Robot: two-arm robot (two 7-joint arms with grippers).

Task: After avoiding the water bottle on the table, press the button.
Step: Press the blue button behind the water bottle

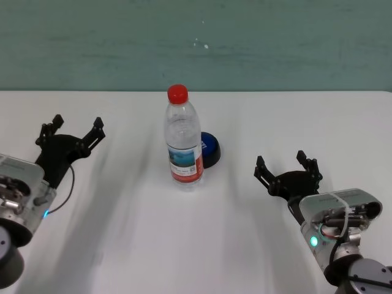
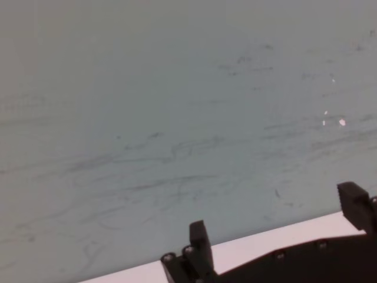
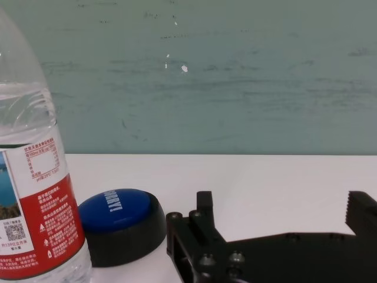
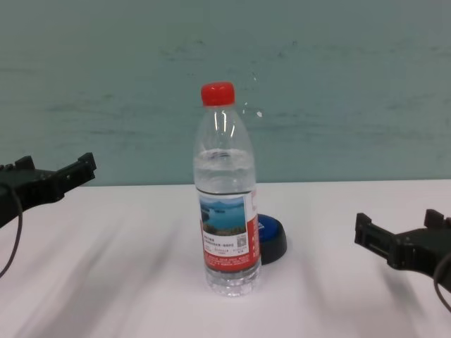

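Teal scuffed wall behind; plain white table (image 1: pixel 257 110) runs wide under both arms.

Water bottle (image 1: pixel 183 142) stands upright near table centre: clear plastic, red screw cap, red-white label with a blue lake picture, water up to the shoulder. Judged tall, narrow-footed and fairly light, so a sideways knock would likely tip it; smooth plastic, slippery. Not to be taken hold of, only steered round.

Button (image 1: pixel 209 149) sits just behind the bottle and to its right, touching or nearly touching its base, cannot tell which. Low dome, blue top with white lettering, black base. In the right wrist view the button (image 3: pixel 121 221) shows partly hidden by the bottle label. Judged stiff and stable; needs a push straight down on the blue crown, no grasp.

Right gripper (image 1: pixel 288 170) hovers low over the table, well right of the button, fingers spread, holding nothing. Approach from the right looks clearest of the bottle.

Left gripper (image 1: pixel 70 133) parked at far left, fingers spread, empty.
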